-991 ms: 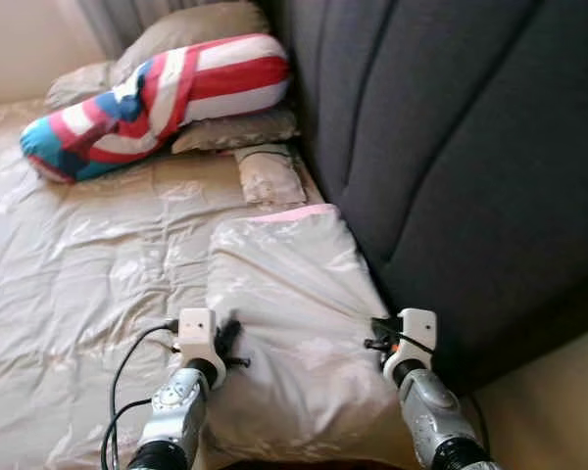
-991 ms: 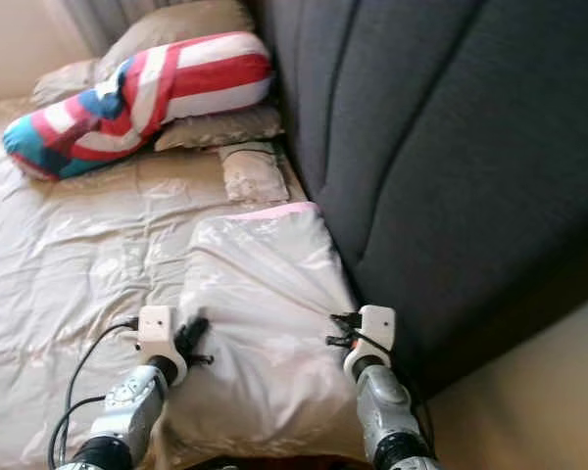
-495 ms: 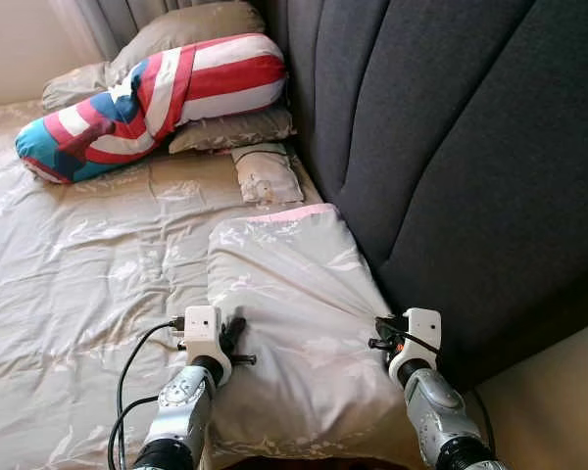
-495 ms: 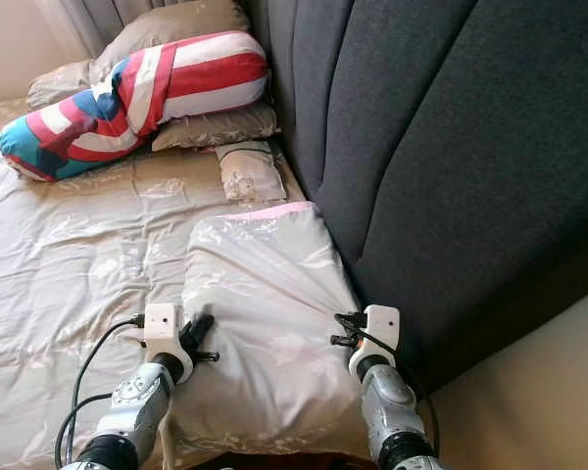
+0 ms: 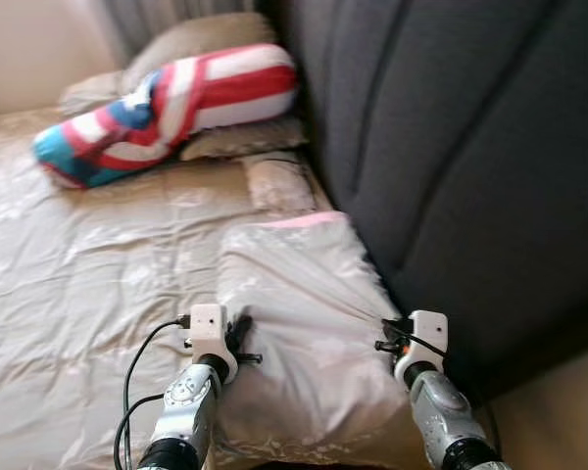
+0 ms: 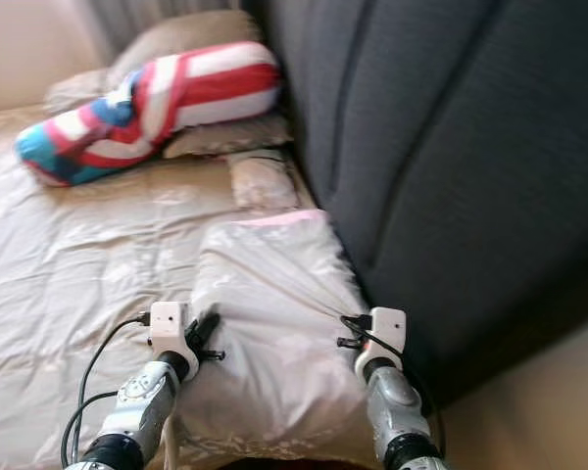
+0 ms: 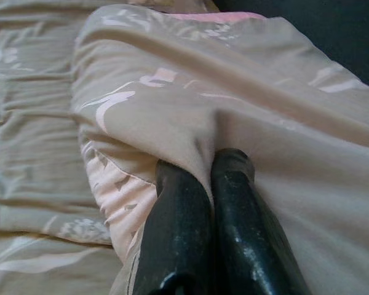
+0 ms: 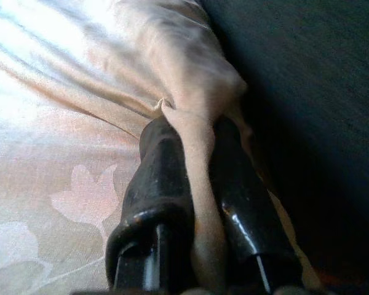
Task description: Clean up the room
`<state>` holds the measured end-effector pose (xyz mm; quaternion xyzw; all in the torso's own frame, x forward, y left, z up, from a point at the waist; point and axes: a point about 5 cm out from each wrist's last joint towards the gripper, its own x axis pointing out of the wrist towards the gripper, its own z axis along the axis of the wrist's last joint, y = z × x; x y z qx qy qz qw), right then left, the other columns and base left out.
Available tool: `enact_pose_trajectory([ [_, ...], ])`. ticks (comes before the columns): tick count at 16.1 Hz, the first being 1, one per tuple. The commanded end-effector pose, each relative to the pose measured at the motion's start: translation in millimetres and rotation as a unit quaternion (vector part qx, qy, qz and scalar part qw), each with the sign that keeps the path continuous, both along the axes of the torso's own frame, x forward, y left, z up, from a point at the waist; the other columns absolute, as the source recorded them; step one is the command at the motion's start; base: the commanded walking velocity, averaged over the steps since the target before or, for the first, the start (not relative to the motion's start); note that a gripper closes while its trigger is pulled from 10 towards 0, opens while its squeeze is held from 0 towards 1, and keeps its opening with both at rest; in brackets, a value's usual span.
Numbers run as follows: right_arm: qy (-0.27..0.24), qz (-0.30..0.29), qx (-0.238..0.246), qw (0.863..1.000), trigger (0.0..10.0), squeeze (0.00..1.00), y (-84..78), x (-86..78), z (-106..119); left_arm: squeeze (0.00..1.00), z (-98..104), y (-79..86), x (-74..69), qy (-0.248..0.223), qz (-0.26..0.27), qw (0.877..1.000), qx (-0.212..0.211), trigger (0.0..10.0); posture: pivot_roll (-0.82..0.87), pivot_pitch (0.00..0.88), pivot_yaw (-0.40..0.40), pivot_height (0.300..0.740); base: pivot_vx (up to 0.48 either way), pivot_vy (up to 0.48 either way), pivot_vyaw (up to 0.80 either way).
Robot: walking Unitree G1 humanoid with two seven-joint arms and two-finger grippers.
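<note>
With both the left gripper (image 7: 212, 175) and right gripper (image 8: 200, 138) clenched on the pillow (image 5: 304, 313), it seems mid-placement; next, set it by the headboard (image 5: 451, 147).

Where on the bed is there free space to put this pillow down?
Both grippers, left gripper and right gripper, pinch the beige pillow beside the dark headboard. The bedspread to its left lies bare. The far end is crowded: the striped bolster, beige pillows and a small cushion.
</note>
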<state>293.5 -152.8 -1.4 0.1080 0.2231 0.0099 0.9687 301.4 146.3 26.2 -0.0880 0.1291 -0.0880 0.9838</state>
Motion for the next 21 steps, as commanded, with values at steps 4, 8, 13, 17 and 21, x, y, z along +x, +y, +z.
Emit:
enact_pose_trajectory([
  [4, -0.012, -0.001, -0.01, 1.0, 10.0, 0.0, 2.4, 4.6, 5, 0.0, 16, -4.4, 9.0, -0.035, -0.014, 0.999, -0.003, 10.0, -0.01, 0.153, 0.02, 0.74, 0.337, 0.0, 0.0],
  [8, -0.012, -0.028, -0.029, 0.999, 10.0, 0.0, -5.9, 6.9, 7, 0.0, 16, -5.6, 8.4, -0.038, -0.019, 0.999, -0.004, 10.0, -0.01, 0.156, 0.022, 0.74, 0.356, 0.0, 0.0],
  [13, -0.01, -0.061, -0.055, 0.997, 10.0, 0.0, -18.3, 11.5, 11, 0.0, 14, -10.4, 6.1, -0.027, -0.033, 0.999, -0.027, 10.0, 0.0, 0.169, 0.025, 0.74, 0.0, 0.0, 0.0],
  [17, -0.01, -0.092, -0.07, 0.993, 10.0, 0.0, -28.7, 17.6, 18, 0.0, 10, -10.0, 7.9, 0.001, -0.032, 0.996, -0.085, 10.0, 0.0, 0.191, 0.032, 0.74, 0.0, 0.0, 0.0],
  [21, -0.011, -0.093, -0.076, 0.993, 10.0, 0.0, -30.4, 21.9, 22, 0.0, 11, -6.6, 14.1, 0.013, -0.024, 0.995, -0.099, 10.0, 0.0, 0.222, 0.038, 0.74, 0.0, 0.0, 0.0],
])
